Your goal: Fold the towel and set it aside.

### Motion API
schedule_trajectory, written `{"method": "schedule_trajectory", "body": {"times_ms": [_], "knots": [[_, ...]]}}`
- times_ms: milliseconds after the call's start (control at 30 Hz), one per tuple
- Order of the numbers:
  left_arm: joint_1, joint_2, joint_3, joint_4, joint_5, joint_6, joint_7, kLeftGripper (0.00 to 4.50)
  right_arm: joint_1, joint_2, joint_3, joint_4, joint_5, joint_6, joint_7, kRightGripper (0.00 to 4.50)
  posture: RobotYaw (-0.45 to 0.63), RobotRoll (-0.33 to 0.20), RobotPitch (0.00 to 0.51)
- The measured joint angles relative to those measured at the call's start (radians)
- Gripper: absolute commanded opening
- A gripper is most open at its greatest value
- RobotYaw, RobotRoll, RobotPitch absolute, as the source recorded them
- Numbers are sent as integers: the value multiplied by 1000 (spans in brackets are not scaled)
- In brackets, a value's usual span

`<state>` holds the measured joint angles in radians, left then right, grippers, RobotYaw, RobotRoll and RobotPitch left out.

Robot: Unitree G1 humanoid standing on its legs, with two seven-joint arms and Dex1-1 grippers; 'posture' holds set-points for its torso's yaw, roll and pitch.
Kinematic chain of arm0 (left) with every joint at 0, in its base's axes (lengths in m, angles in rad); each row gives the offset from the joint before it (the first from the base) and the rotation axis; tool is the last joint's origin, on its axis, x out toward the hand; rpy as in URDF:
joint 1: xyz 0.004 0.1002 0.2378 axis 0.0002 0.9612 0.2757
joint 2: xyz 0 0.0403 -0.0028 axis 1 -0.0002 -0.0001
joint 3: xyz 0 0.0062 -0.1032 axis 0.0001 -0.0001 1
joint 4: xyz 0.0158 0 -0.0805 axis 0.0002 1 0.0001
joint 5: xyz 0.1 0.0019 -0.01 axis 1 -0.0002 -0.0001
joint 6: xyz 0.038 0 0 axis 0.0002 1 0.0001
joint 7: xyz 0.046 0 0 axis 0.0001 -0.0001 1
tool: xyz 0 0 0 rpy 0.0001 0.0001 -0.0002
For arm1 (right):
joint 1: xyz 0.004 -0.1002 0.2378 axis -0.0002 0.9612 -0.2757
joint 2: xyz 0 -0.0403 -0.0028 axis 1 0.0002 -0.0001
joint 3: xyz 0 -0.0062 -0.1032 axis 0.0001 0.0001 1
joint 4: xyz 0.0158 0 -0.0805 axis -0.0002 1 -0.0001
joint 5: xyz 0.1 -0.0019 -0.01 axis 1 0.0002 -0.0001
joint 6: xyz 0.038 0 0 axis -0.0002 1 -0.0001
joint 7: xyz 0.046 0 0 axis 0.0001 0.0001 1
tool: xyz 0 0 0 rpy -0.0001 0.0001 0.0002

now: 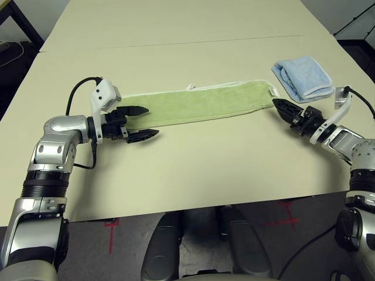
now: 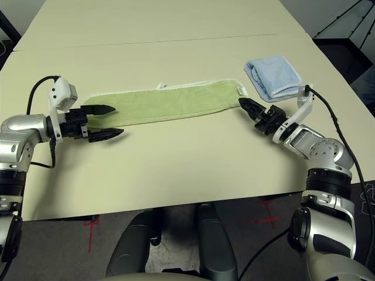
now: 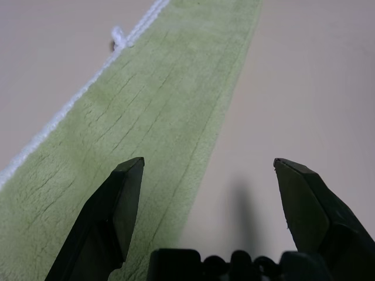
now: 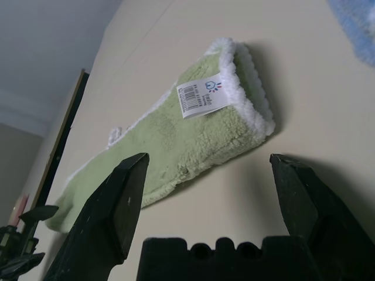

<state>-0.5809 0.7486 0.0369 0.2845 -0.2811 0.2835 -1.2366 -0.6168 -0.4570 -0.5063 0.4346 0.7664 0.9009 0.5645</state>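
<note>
The towel point(image 1: 199, 102) is light green and lies as a long, narrow folded strip across the middle of the table, with white edging and a white tag point(image 4: 202, 96) at its right end. My left gripper point(image 1: 151, 121) is at the strip's left end, open. One finger hovers over the cloth point(image 3: 146, 117) and the other over bare table beside the near edge. My right gripper point(image 1: 278, 106) is open and points at the right end, its tips a little short of the cloth point(image 4: 193, 134). Neither gripper holds anything.
A folded light blue towel point(image 1: 303, 77) lies at the back right, just behind my right gripper. The beige table point(image 1: 205, 175) stretches bare toward its front edge, and a seam runs across it behind the green strip.
</note>
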Motion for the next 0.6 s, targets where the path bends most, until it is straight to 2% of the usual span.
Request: {"method": "schedule_trajectory", "body": {"times_ms": [167,500,600], "knots": [[0,0,0,-1,-1,3,-2,4483,-62,44,-9,45,-2,-34,-70,4500,-1,0,205],[8,19,0,-36,-9,27,-2,4483,-117,52,-5,123,-25,-89,-118,4500,10,0,206],[11,20,0,-36,-10,30,-2,4500,-117,52,-1,127,-28,-95,-123,3858,8,0,206]]}}
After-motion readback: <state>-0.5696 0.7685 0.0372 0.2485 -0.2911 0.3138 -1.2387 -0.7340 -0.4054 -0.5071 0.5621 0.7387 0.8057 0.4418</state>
